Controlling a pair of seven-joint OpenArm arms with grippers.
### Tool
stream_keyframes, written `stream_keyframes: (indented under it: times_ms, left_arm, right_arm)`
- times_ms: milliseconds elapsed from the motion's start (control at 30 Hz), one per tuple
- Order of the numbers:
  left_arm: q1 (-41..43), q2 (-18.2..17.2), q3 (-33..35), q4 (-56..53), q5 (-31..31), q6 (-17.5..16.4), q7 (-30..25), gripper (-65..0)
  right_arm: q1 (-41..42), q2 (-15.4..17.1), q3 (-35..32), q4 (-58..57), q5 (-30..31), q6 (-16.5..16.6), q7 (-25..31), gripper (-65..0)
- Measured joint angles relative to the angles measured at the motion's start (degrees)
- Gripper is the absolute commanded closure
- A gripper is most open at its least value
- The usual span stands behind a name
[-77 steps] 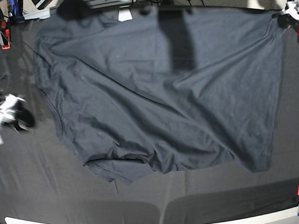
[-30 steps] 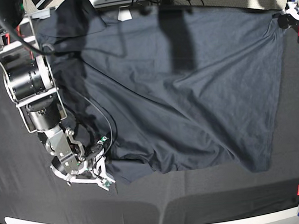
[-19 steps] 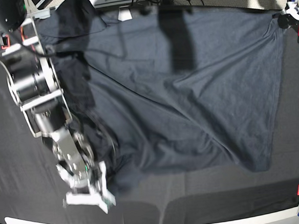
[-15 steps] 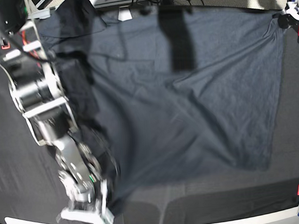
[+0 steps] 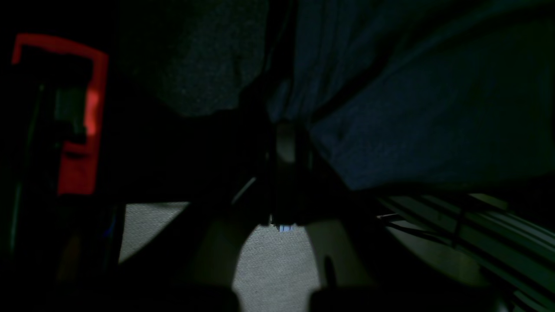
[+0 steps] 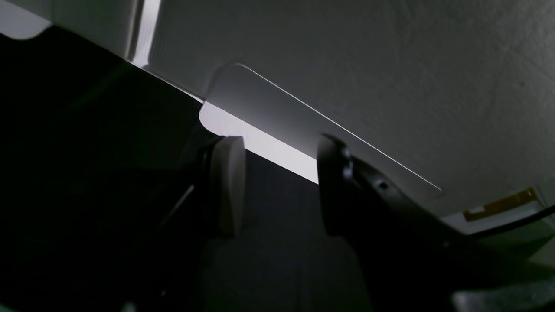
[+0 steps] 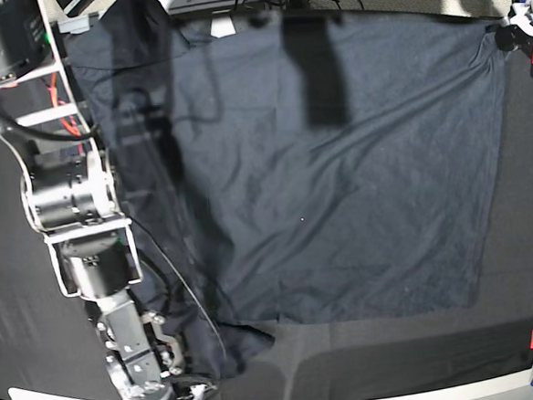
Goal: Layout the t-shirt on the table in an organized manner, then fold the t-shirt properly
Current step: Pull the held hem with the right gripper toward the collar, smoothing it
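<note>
T-shirt (image 7: pixel 338 177) fabric lies spread across most of the table (image 7: pixel 525 237), charcoal grey on the black cloth, reaching from the far edge down toward the near one. Compared with the view a second ago, its near-left part has been drawn down and outward: the bunched folds near the lower hem are flatter now, and a small flap of cloth (image 7: pixel 244 343) sits crumpled at the bottom left corner. The far-right corner is pinched in the left gripper (image 7: pixel 504 37), whose jaws are closed on the shirt; the left wrist view is very dark but shows blue-grey fabric (image 5: pixel 412 108) gathered at the fingers beside a red clamp (image 5: pixel 76 117). The right gripper (image 6: pixel 277 186) has travelled to the near edge of the table, almost out of the base view, and its jaws now stand apart with nothing between them, black cloth below and pale floor beyond.
</note>
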Motion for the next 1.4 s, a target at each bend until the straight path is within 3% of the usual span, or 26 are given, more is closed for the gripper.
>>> stream_keyframes:
  times_ms: [100, 200, 300, 400, 533, 633, 933, 1267, 1400]
  left_arm:
    - [0.0, 0.0, 0.0, 0.0, 0.0, 0.0, -0.09, 0.0]
    - [0.0, 0.0, 0.0, 0.0, 0.0, 0.0, -0.2, 0.0]
    - [0.0, 0.0, 0.0, 0.0, 0.0, 0.0, -0.22, 0.0]
    - [0.02, 0.02, 0.0, 0.0, 0.0, 0.0, -0.22, 0.0]
    - [0.02, 0.02, 0.0, 0.0, 0.02, 0.02, -0.22, 0.0]
    - [0.02, 0.0, 0.0, 0.0, -0.04, 0.02, -0.2, 0.0]
    - [0.0, -0.02, 0.0, 0.0, -0.66, 0.02, 0.0, 0.0]
    - [0.0, 0.0, 0.0, 0.0, -0.66, 0.0, 0.0, 0.0]
    - [0.02, 0.0, 0.0, 0.0, -0.66, 0.02, 0.0, 0.0]
  right_arm:
    - [0.02, 0.15, 0.0, 0.0, 0.92, 0.07, -2.62, -26.7]
    - [0.0, 0.9, -0.02, 0.0, 8.85, 1.22, -10.93, -26.6]
    - [-0.2, 3.69, 0.0, -0.07, 13.57, 9.57, -19.71, -26.6]
    - [-1.2, 7.69, 0.0, -0.07, 19.93, 13.73, -24.2, -26.6]
    - [-4.33, 13.46, 0.0, -0.07, 27.65, 19.69, -24.72, -26.6]
    - [-6.95, 15.54, 0.0, -1.05, 30.18, 22.71, -23.85, -26.6]
    - [-7.08, 14.16, -0.02, -11.28, 30.86, 23.82, -22.18, -26.6]
    - [-8.28, 13.84, 0.0, -12.44, 29.29, 22.91, -21.64, -26.5]
    - [-10.54, 13.81, 0.26, -12.39, 29.4, 22.71, -18.75, -26.4]
